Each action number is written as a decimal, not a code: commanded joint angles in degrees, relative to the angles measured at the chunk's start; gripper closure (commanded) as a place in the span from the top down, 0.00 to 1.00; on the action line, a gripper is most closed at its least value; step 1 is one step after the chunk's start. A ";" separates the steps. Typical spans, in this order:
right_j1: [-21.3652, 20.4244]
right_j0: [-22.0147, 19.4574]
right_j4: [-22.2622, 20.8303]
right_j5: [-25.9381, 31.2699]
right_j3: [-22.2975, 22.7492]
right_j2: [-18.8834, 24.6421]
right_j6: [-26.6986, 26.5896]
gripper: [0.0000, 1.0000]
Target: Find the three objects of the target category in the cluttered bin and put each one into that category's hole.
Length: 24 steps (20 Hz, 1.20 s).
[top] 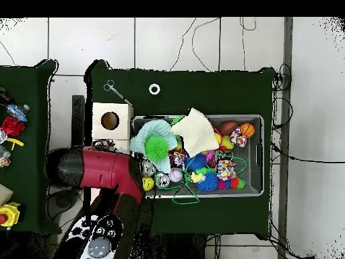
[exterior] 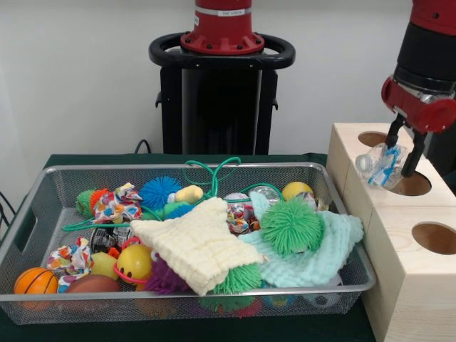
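The silvery wire-mesh bin [exterior: 28, 228] stands on the green table, full of toys. On top lie a cream knitted cloth [exterior: 199, 246], a mint cloth [exterior: 320, 260] and a green spiky ball [exterior: 291, 226]. My gripper [exterior: 402, 160] is to the right of the bin, over the pale wooden box [exterior: 399, 285]. It is shut on a small clear plastic bottle with a blue label [exterior: 379, 165], held tilted just above the box's middle hole [exterior: 415, 185]. In the overhead view the red arm [top: 101, 168] hides the gripper and bottle; the bin [top: 259, 155] lies to its right.
The box has a far hole, a middle hole and a near hole [exterior: 434, 237]. An orange basketball [exterior: 35, 281], a yellow smiley ball [exterior: 134, 262], a blue spiky ball [exterior: 159, 191] and green cord [exterior: 214, 171] are in the bin. Scissors [top: 116, 90] and a tape ring [top: 154, 88] lie on the table.
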 commanded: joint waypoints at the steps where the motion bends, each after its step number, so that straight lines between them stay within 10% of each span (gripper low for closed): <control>1: 7.25 -1.56 -2.48 -7.65 0.67 7.56 0.86 1.00; 24: 8.67 4.07 5.92 12.46 -12.92 5.33 14.97 1.00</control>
